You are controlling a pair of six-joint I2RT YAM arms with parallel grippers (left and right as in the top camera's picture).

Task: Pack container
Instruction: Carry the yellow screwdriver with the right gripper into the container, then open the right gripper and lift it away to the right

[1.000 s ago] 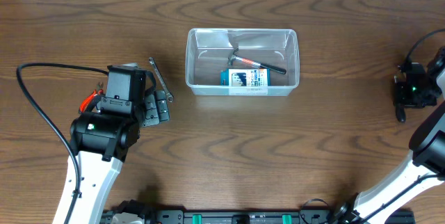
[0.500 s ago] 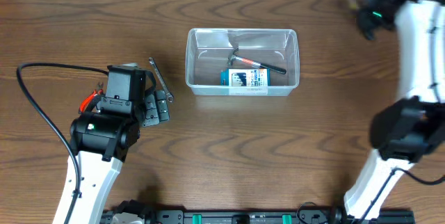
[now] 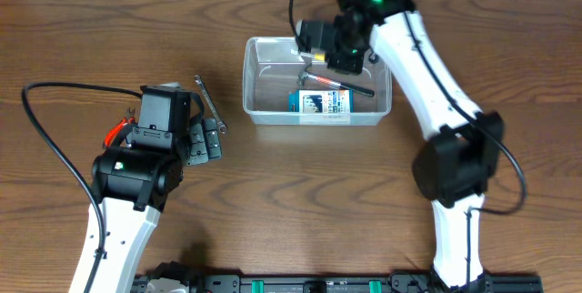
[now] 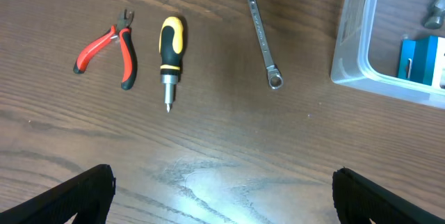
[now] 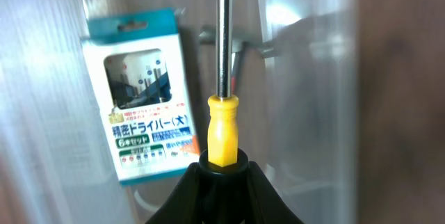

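- The container (image 3: 246,76), a clear plastic bin, sits on the bench (image 3: 300,193) near its middle, towards the far side; it stands upright with its opening upward
- The right claw (image 3: 326,55) hangs over the far half of the container, inside the line of the rim as seen from overhead; how high it is above the floor of the bin cannot be told
- The right claw (image 5: 222,182) is clamped on a slim yellow-handled screwdriver (image 5: 222,130); its bare metal shaft runs straight out from the fingers, with the inside of the container behind it
- Inside the container lie a blue tool-set package (image 3: 318,102) against the near wall and a small hammer (image 3: 338,82) just behind it; in the right wrist view the package (image 5: 142,92) shows to the left of the shaft and a blurred clear wall (image 5: 334,78) to the right
- The left claw (image 3: 207,138) is over the bench, left of the container and well apart from it; its fingers (image 4: 83,193) stand spread wide with nothing between them
- Ahead of the left claw (image 4: 222,179) lie red-handled pliers (image 4: 104,46), a yellow-and-black screwdriver (image 4: 170,50) and a wrench (image 4: 261,33), all on the bare bench; the wrench is nearest the container (image 4: 348,43), whose corner shows at the right edge of that view
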